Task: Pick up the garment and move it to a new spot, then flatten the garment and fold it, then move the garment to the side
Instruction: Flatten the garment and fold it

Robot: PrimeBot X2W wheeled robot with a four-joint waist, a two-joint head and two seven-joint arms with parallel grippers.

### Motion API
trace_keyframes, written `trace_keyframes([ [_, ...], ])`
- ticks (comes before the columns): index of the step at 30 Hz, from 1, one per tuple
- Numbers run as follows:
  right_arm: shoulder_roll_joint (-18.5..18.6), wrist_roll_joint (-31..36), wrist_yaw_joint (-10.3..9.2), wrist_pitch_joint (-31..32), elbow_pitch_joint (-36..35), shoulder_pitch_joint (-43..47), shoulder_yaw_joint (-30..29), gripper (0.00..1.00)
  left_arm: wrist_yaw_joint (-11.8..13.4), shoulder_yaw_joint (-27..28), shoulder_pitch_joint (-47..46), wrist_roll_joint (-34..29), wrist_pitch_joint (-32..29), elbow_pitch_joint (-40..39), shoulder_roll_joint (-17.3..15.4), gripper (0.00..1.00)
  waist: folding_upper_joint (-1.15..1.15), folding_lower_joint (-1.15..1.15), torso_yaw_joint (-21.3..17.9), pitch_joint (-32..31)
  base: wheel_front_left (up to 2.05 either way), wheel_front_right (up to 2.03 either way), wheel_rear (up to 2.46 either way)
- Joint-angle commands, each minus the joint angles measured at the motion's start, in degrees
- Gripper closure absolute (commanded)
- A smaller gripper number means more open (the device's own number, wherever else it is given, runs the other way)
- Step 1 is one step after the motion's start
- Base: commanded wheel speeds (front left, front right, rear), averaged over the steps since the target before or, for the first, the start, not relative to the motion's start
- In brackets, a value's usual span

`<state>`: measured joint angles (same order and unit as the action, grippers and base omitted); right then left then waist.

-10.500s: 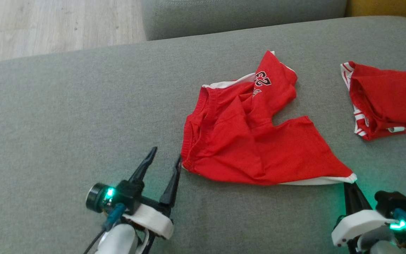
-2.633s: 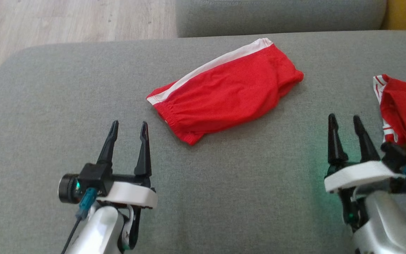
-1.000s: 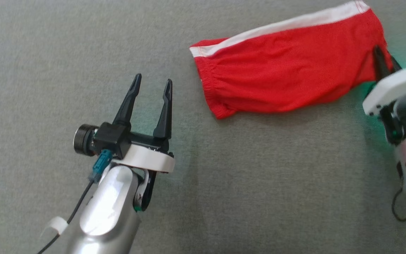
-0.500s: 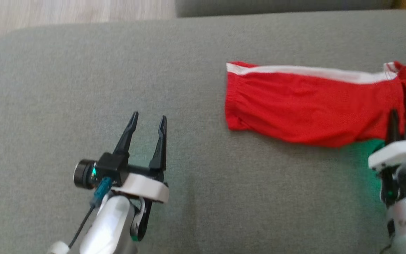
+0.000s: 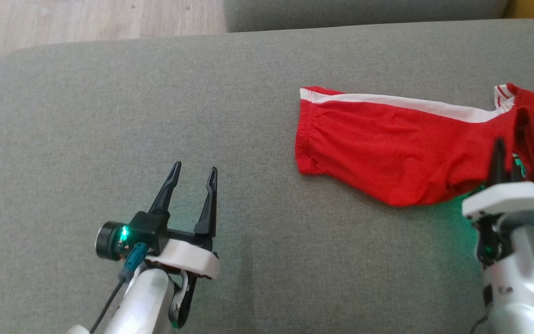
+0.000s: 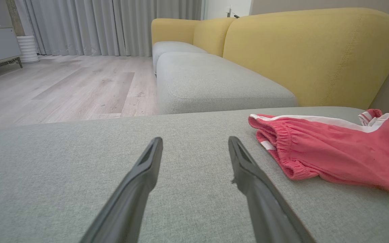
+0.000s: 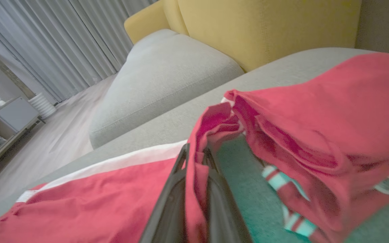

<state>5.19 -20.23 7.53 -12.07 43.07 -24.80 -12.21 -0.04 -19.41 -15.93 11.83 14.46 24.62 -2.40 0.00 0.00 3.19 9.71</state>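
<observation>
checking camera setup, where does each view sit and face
Head view: on the head, looking down at the grey cushion; left fingers open, right fingers at the red shorts.
Left wrist view: low over the cushion, facing the yellow sofa back, along its open fingers.
Right wrist view: along its fingers, shut on the shorts' edge.
Shared: all three show the shorts.

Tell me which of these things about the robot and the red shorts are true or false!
1. The right gripper is pinching the red shorts. True.
2. The left gripper is holding cloth too. False: it is open and empty, above the grey sofa cushion.
3. The red shorts have a white stripe along one edge. True.
4. The red shorts lie on a table. False: they lie on the grey sofa cushion.
</observation>
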Motion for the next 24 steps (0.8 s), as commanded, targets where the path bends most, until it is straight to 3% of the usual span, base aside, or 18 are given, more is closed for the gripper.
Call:
trace_keyframes([
  [1,-0.96,0.65,-0.04,-0.87,-2.04,-3.64,2.27,1.00,-0.22,2.39,-0.65,-0.57,0.53,-1.17,-0.48,0.00,0.00,0.00,0.04,-0.36,0.00,0.00,0.00],
  [7,-2.07,1.05,-0.04,-1.37,-1.35,-7.34,5.38,1.00,-0.40,2.09,-0.62,-0.44,0.53,-0.80,-0.48,0.00,0.00,0.00,0.67,-1.25,0.00,0.00,0.00],
  [24,-2.30,-3.80,-0.04,-0.27,8.41,-17.22,23.60,1.00,0.28,-0.89,-1.59,1.46,0.53,-1.14,-0.48,0.00,0.00,0.00,7.82,-0.18,0.00,0.00,0.00],
])
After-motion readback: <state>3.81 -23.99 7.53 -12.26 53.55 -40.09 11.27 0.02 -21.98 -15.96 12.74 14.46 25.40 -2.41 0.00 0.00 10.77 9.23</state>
